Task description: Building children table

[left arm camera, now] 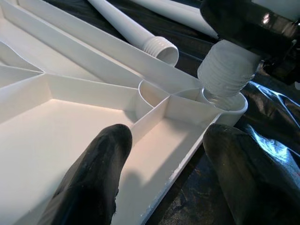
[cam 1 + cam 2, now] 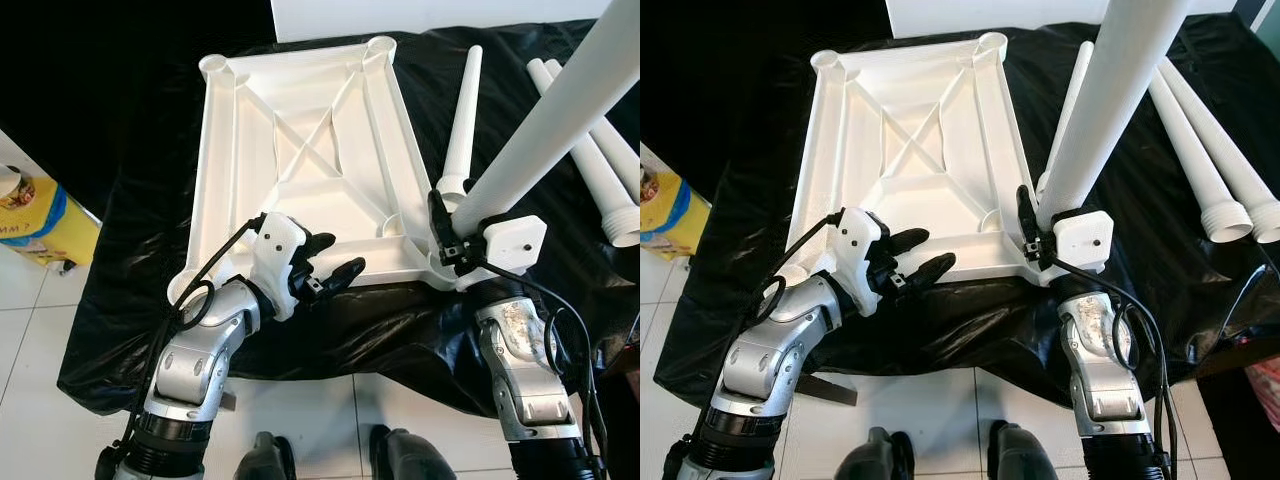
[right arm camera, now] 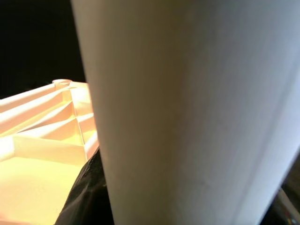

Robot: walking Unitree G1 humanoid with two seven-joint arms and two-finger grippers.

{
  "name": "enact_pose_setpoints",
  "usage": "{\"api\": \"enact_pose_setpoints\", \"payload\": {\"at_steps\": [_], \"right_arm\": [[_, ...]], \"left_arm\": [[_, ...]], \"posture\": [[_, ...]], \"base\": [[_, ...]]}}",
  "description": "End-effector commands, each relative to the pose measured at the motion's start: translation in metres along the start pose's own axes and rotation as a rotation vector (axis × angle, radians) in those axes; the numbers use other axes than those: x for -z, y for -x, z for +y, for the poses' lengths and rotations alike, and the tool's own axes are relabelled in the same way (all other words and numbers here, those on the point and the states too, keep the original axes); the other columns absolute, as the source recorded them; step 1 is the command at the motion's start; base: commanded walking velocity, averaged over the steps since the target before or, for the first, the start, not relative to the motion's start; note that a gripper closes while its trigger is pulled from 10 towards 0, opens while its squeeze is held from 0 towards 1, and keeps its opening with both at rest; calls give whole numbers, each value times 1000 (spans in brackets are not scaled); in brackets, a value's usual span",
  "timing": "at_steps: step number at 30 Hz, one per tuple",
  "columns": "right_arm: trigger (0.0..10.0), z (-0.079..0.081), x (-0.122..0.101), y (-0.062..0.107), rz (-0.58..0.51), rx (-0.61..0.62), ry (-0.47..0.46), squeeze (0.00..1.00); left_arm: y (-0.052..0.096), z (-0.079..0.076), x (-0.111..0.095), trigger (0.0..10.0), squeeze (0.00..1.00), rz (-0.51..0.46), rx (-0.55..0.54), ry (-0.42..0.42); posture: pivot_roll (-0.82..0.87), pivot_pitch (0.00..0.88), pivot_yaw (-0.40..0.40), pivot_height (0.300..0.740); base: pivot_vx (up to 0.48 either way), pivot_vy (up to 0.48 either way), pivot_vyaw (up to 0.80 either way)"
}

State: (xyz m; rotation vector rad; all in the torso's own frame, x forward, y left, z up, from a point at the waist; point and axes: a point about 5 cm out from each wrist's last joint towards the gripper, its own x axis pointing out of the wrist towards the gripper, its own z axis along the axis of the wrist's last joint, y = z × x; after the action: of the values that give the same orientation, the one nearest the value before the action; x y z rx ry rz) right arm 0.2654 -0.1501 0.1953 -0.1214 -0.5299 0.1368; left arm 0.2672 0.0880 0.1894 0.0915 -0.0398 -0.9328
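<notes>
So this kids' table build is basically just getting going. The tabletop (image 2: 300,160) is lying upside down on a black sheet (image 2: 330,330), ribs facing up, with a round socket at each corner. None of the four sockets has a leg fully in it as far as I can see. My right claw (image 2: 447,240) is clamped around the first leg (image 2: 560,110), holding it tilted up and away from me, and its threaded end is sitting right at the near right corner socket (image 1: 229,101). From my left wrist view the threads look like they're just touching the socket mouth, not screwed down, so I'd say that leg is lined up but not in yet. My left claw (image 2: 335,262) has its fingers (image 1: 93,173) spread apart, one over the inside of the tabletop and one outside the near rim, not gripping anything, more like straddling the edge to steady it. Three more legs are lying loose on the sheet: one (image 2: 462,115) just beside the right edge of the tabletop, and two (image 2: 600,165) further right, close together. So what's left is seating and twisting this one in, then the other three, then flipping it over.
</notes>
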Motion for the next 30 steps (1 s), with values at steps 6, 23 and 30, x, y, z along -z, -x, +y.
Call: {"api": "enact_pose_setpoints", "payload": {"at_steps": [6, 23, 30], "right_arm": [[10000, -2, -5, 4, -10, 8, -11, 0], [10000, -4, -6, 4, -3, 9, -7, 0], [10000, -3, -5, 2, -3, 3, -11, 0]], "left_arm": [[6, 7, 0, 10000, 0, -5, -132, 29], [10, 18, -4, 10000, 0, -12, -176, 25], [9, 17, -4, 10000, 0, -17, -177, 26]], "posture": [[-19, 277, 35, 740], [-16, 282, 45, 740], [-10, 272, 42, 740]], "base": [[0, 0, 0], [0, 0, 0], [0, 0, 0]]}}
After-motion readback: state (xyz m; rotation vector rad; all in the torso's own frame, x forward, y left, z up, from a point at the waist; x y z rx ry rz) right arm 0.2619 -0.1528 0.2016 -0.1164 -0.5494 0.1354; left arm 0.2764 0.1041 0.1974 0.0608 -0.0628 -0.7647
